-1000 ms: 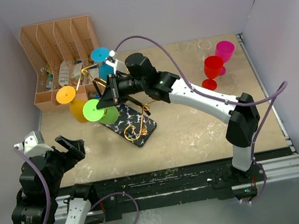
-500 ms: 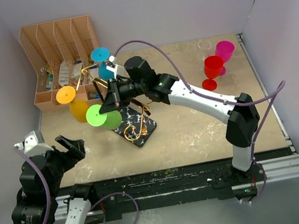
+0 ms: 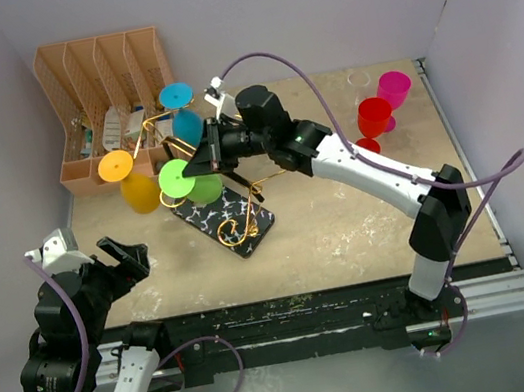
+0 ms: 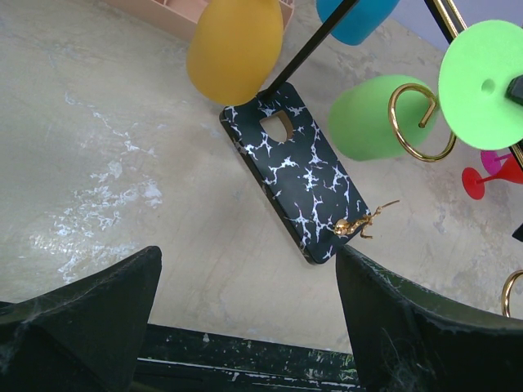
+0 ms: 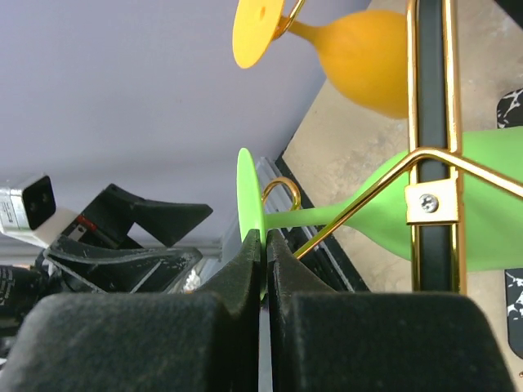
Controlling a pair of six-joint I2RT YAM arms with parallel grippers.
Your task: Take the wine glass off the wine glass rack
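The wine glass rack has gold wire arms (image 5: pixel 429 155) on a black, white-veined base (image 3: pixel 225 218) (image 4: pixel 298 175). A green wine glass (image 3: pixel 202 188) (image 4: pixel 364 118) (image 5: pixel 441 216) lies sideways at the rack, its stem crossing a gold arm by a curled end. My right gripper (image 3: pixel 202 156) (image 5: pixel 261 237) is shut on the edge of the glass's round foot (image 5: pixel 248 196). An orange glass (image 3: pixel 140 192) (image 4: pixel 235 49) (image 5: pixel 368 57) and a blue glass (image 3: pixel 187 125) (image 4: pixel 359 20) hang from other arms. My left gripper (image 3: pixel 126 260) (image 4: pixel 247 253) stands open near the table's front left, holding nothing.
An orange-brown slotted file organiser (image 3: pixel 105 81) with small items stands at the back left, right behind the rack. A red glass (image 3: pixel 373 117) and a magenta glass (image 3: pixel 392 89) stand at the back right. Walls close in the table on both sides.
My right gripper has carried the green glass first a little nearer, then back toward the far side and slightly right. The left arm has not moved.
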